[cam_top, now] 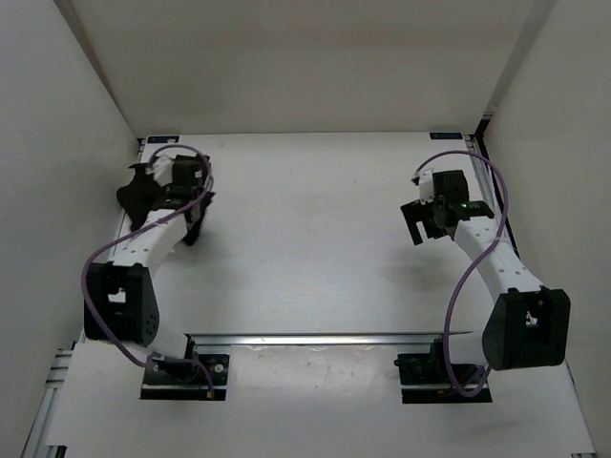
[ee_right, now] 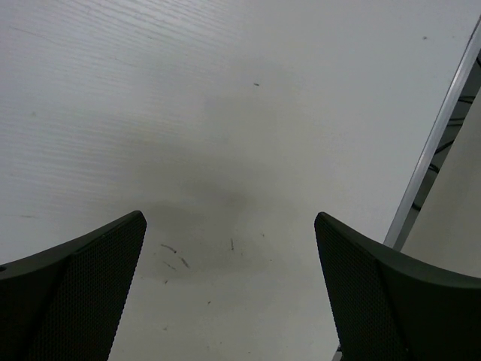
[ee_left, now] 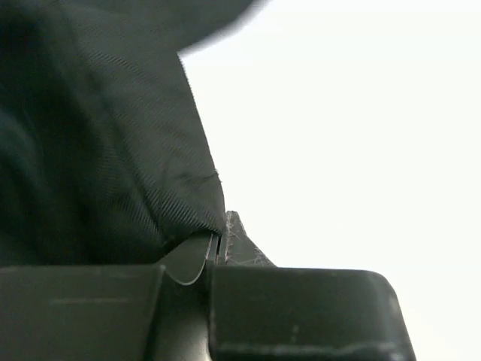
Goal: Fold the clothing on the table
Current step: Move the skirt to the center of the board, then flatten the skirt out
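A: Left pincer (ee_left: pixel 216 254), what state?
B: Closed on the clothing (cam_top: pixel 136 194). In the wrist view, black woven fabric is pinched at the jaws and fills the left half of the view.
A: Where does the clothing sit?
B: It is bunched in a dark lump at the far-left corner of the desk (cam_top: pixel 315 258), at the end of the left arm. It may be hanging off the surface; the top view is too small to tell.
A: Right pincer (ee_right: pixel 229 226)?
B: Jaws wide apart, nothing between them. It is above bare desk on the right side, near the silver rail (ee_right: pixel 436 143) and well apart from the clothing.
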